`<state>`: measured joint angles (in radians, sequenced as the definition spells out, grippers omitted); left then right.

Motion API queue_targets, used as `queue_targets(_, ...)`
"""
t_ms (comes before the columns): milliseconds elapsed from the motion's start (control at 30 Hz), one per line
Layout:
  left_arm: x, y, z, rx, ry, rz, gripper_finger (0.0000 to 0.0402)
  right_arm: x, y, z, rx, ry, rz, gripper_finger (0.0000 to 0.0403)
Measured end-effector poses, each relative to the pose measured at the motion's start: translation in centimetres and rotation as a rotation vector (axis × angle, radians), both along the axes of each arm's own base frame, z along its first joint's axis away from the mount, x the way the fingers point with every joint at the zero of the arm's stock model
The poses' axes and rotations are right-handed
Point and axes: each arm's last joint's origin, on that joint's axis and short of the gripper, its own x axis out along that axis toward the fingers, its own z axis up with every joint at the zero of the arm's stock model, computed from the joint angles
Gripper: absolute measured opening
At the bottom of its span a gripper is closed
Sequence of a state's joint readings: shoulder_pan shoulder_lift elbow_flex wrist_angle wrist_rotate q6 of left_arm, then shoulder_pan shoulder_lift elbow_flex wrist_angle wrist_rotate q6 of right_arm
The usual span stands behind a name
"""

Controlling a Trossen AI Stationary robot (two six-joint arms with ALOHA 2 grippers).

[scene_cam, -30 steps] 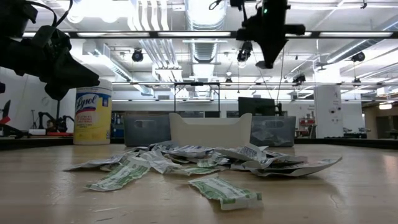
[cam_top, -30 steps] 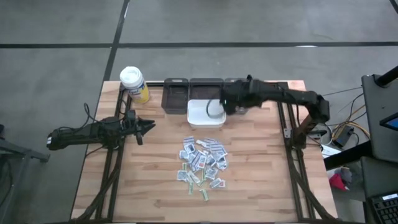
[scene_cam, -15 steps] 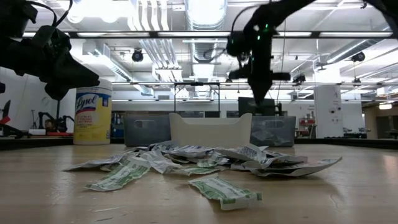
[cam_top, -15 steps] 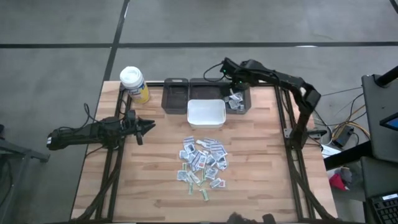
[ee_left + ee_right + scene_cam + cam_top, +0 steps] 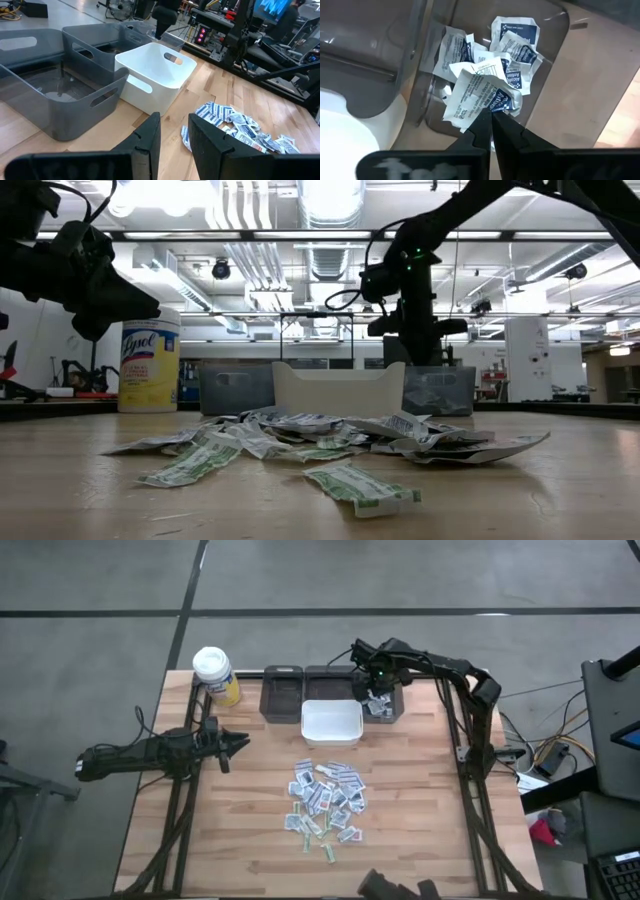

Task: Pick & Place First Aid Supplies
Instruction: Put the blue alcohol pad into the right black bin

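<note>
One white blue-printed paper packet (image 5: 480,95) is pinched by right gripper (image 5: 492,116) over grey bin (image 5: 555,80) at table's far edge; release needed next. Left gripper (image 5: 172,131) idle, part-open, nothing held, nr left edge.

The high view looks straight down from well above the table (image 5: 420,800), with the grey bins (image 5: 282,695) toward 12 o'clock and the heap of packets (image 5: 325,800) toward 6 o'clock. The low view sits at tabletop level beside that heap, facing 12 o'clock toward the same bins. Each wrist view looks closely past its own fingers, the left sharing the white bin (image 5: 157,75) and heap, the right a grey bin's inside.
</note>
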<state>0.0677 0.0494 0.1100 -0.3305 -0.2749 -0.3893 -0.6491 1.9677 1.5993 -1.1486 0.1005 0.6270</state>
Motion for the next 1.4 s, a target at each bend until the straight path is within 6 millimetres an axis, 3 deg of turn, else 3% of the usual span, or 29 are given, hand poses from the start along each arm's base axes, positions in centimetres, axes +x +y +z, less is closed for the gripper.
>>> queue_targets(167, 0.0, 0.0, 0.0, 0.000, 0.000, 0.000, 0.0094, 0.0, -0.3, -0.6, -0.004, 0.027, 0.016, 0.0023)
queue_targets(367, 0.0, 0.0, 0.0, 0.000, 0.000, 0.000, 0.0094, 0.0, -0.3, -0.7, 0.003, 0.038, 0.021, 0.0080)
queue_targets(667, 0.0, 0.0, 0.0, 0.000, 0.000, 0.000, 0.0094, -1.1, 1.5, 1.9, 0.074, 0.006, 0.004, 0.0187)
queue_targets(800, 0.0, 0.0, 0.0, 0.000, 0.000, 0.000, 0.0094, -0.7, 3.9, 3.5, 0.097, 0.003, 0.047, 0.0206)
queue_targets(1000, 0.0, 0.0, 0.0, 0.000, 0.000, 0.000, 0.0094, 0.6, 8.7, 4.9, 0.098, 0.006, 0.107, 0.0205)
queue_targets(1400, 0.0, 0.0, 0.0, 0.000, 0.000, 0.000, 0.0094, 3.5, 19.4, 5.3, 0.090, -0.010, 0.251, 0.0183)
